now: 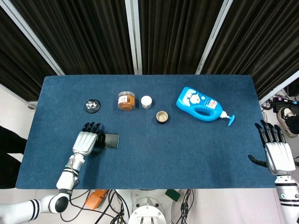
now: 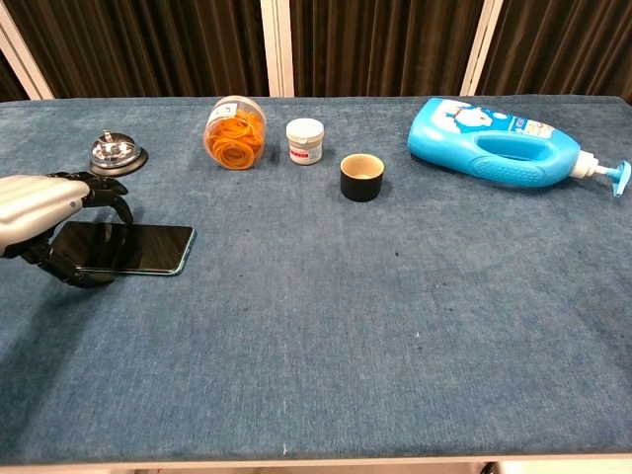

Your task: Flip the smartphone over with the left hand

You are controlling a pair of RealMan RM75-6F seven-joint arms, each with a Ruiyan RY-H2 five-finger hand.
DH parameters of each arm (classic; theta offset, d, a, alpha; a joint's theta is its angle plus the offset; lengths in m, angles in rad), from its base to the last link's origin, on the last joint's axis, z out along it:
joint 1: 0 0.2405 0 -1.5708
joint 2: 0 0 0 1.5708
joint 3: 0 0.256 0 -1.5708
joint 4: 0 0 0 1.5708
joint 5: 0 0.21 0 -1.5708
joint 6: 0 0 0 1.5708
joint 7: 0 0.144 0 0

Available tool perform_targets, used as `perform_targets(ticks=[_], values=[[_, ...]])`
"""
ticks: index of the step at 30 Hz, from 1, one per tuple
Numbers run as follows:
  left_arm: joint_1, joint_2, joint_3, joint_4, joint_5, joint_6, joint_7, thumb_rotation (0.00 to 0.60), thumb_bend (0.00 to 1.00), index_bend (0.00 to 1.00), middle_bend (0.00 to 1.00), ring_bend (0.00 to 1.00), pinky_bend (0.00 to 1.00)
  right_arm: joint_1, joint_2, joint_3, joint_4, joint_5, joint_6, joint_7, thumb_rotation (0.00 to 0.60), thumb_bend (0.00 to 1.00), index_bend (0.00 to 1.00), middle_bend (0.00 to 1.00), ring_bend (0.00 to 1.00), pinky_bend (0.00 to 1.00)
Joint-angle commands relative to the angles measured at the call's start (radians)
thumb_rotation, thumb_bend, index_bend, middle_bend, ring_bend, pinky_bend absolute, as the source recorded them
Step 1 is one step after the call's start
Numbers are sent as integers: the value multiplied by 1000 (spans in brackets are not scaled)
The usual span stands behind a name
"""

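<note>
Two hands seen: left hand [image 1: 85, 141] over smartphone [image 2: 138, 247] left end, fingers [image 2: 109, 193] curled above, thumb below near edge; grip or just touching, can't tell. Phone flat, screen up, front-left of table [image 1: 187, 154], nr bell [image 2: 117, 153]. Right hand [image 1: 277, 153] spread, holding nothing, off table edge.

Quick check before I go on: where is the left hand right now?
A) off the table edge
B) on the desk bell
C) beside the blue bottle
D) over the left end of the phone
D: both views show the left hand over the left end of the phone, which lies flat on the table, its right part uncovered.
</note>
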Motion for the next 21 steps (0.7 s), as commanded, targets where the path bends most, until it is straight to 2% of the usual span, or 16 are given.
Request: perform_targets(ticks=[1, 10, 17, 21], values=[[-6, -3, 3, 5, -6, -4, 1, 600, 213, 275, 48, 0, 0, 0, -1, 0, 2, 1, 0, 2, 600, 197, 0, 0, 0, 0], [-23, -9, 12, 28, -43, -35, -14, 600, 289, 301, 39, 0, 0, -5, -3, -4, 9, 4, 2, 11, 600, 198, 0, 0, 0, 0], [-24, -15, 15, 53, -2, -20, -84, 600, 477, 448, 74, 0, 0, -9, -3, -6, 11, 5, 4, 15, 600, 197, 0, 0, 0, 0], [-23, 25, 21, 12, 21, -46, -163, 600, 533, 490, 99, 0, 0, -12, -2, -7, 11, 5, 7, 20, 600, 198, 0, 0, 0, 0]])
